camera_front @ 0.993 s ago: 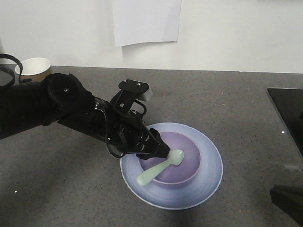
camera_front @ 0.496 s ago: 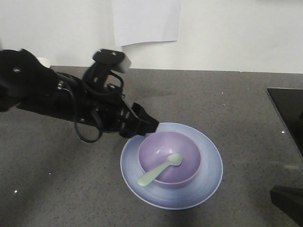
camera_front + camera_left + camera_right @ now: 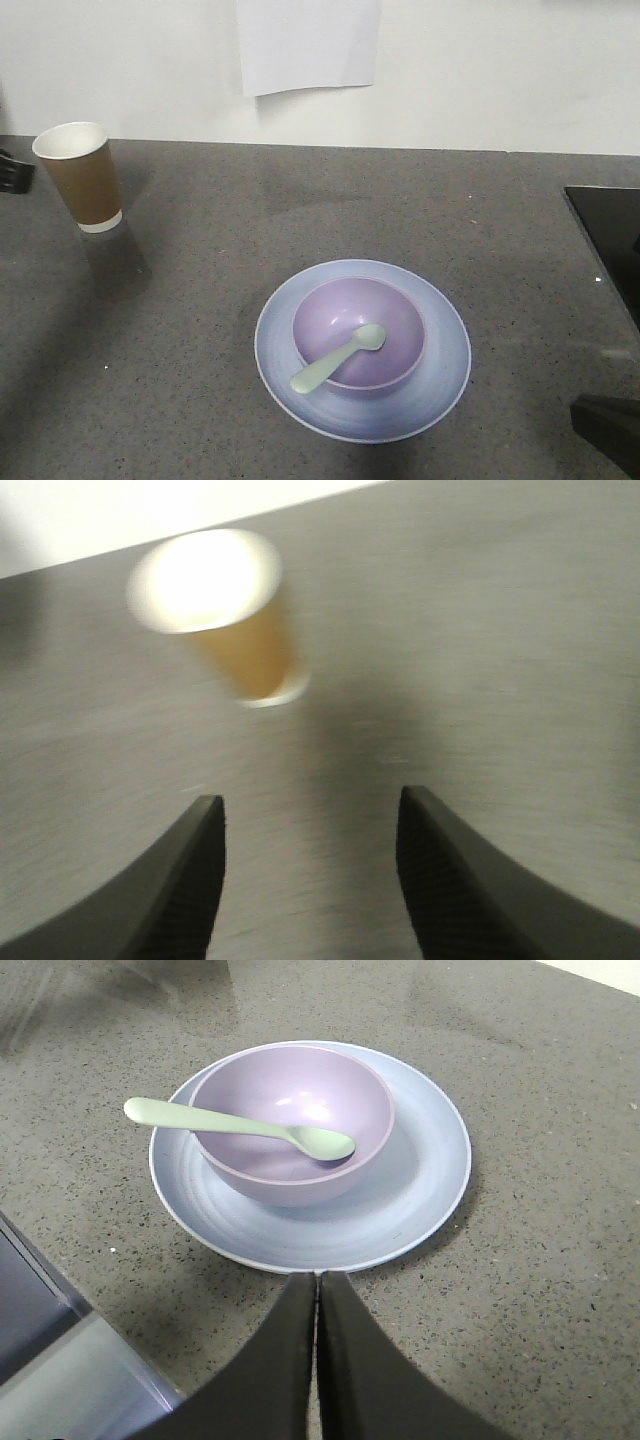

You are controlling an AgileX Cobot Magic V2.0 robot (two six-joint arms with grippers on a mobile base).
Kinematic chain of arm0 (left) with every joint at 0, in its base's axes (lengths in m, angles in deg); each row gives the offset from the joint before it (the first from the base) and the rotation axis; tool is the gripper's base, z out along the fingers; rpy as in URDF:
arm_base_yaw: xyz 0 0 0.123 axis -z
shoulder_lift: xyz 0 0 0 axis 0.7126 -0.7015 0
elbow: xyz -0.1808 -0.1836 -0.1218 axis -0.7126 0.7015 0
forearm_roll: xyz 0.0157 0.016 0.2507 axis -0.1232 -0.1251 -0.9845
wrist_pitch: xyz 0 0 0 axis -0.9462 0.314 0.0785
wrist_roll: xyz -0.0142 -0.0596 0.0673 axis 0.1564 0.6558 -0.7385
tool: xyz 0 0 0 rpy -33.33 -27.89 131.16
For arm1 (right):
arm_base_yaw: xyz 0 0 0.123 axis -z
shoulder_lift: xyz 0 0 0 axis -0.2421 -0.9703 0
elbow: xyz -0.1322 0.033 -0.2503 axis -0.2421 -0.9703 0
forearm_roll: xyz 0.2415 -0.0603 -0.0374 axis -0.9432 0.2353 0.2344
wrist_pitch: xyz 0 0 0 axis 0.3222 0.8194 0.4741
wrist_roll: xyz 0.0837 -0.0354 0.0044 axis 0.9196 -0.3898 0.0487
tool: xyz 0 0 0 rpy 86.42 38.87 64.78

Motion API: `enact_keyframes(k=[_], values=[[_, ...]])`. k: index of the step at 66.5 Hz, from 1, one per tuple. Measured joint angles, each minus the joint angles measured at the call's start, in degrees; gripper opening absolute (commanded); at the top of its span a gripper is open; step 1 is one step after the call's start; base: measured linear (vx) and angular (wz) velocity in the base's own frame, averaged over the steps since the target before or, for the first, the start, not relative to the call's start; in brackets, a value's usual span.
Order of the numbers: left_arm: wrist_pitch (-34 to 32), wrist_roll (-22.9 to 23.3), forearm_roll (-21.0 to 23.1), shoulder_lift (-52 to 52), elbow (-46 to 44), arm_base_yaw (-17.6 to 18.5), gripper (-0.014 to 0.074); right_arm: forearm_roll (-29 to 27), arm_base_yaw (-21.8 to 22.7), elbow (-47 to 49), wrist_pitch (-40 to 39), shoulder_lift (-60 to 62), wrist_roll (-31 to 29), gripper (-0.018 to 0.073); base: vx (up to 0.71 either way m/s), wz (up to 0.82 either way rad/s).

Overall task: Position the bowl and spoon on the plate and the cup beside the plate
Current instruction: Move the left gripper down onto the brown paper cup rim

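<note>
The small lavender plastic bowl (image 3: 358,334) sits on the round pale-blue plate (image 3: 440,375) with the mint-green spoon (image 3: 338,358) resting inside, while the tall brown paper cup (image 3: 82,176) stands well apart from the plate on the grey worktop (image 3: 200,330), so that placement looks left to do, with the left tool (image 3: 310,870) spread wide and empty facing the cup and the right tool (image 3: 317,1360) pinched closed on nothing.

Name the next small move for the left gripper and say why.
Probably draw the open left gripper back, away from the table. The bowl and spoon already sit on the plate, while the cup stands upright far off near the table's back left.
</note>
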Motion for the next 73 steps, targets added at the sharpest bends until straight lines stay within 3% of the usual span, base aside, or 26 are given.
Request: enact_keyframes(k=[3,9,24,31,37,51,64,73], values=[[0.83,2.31,-3.38,0.63,0.00,-1.12,0.0370,0.00,0.00,0.00,0.00,0.00,0.41,-0.0004,0.00,0.00],[1.09,3.99,-5.88,1.22,0.00,-3.28,0.0370,-0.06,0.00,0.00,0.00,0.00,0.53,-0.0004,0.00,0.00],[-3.82,6.82,-6.40,1.28,-0.55,-8.96,0.0370,-0.12,0.00,0.00,0.00,0.00,0.64,-0.0004,0.00,0.00],[-4.68,6.90,-5.83,0.07,-5.06,-11.56,0.0370,-0.12,0.00,0.00,0.00,0.00,0.64,-0.0004,0.00,0.00],[-4.57,4.89,-3.42,-2.43,-12.22,-13.11,0.0370,-0.12,0.00,0.00,0.00,0.00,0.64,-0.0004,0.00,0.00],[-2.26,-4.22,8.92,-14.27,-30.79,-15.56,0.0370,-0.12,0.00,0.00,0.00,0.00,0.64,-0.0004,0.00,0.00],[3.17,-6.32,12.60,-27.35,-43.90,-18.59,0.0370,-0.12,0.00,0.00,0.00,0.00,0.64,-0.0004,0.00,0.00],[5.65,-7.54,17.18,-35.23,-48.30,-21.26,0.0370,-0.12,0.00,0.00,0.00,0.00,0.64,-0.0004,0.00,0.00]])
